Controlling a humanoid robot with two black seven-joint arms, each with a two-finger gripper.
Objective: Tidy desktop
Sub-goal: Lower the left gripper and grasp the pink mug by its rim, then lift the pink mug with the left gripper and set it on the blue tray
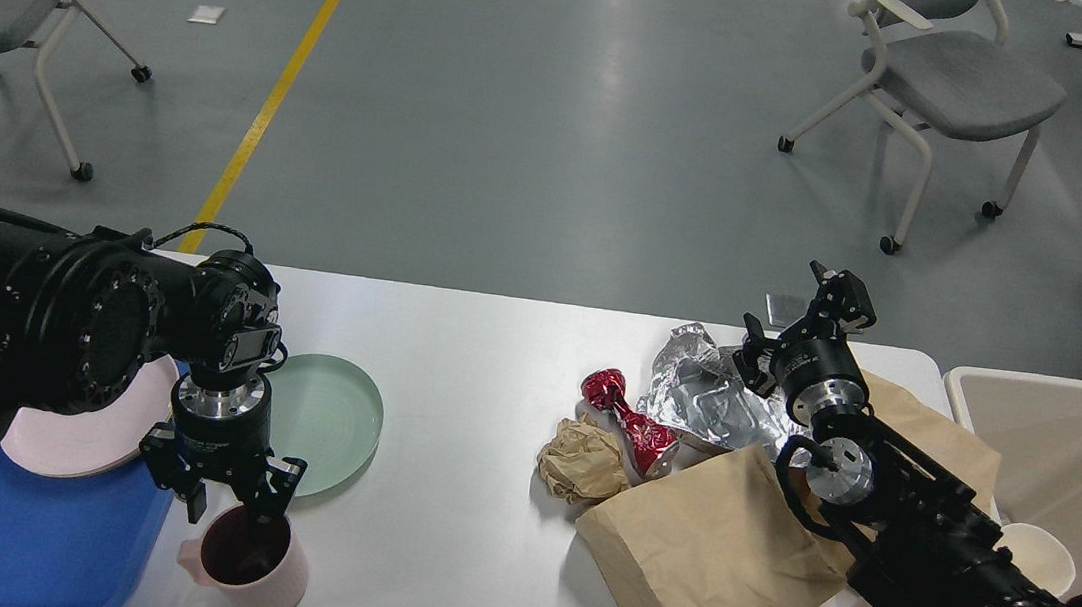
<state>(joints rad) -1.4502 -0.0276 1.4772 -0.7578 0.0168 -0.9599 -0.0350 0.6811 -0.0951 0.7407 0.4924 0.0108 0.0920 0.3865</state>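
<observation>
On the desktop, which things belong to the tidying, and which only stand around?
Job:
desktop
pink cup
green plate
pink plate
paper ball
red wrapper
foil
paper bag
blue tray
beige bin

Around:
chairs
yellow line

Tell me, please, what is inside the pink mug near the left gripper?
One finger of the left gripper dips inside the pink mug; the interior is dark, so any contents cannot be seen.
</observation>
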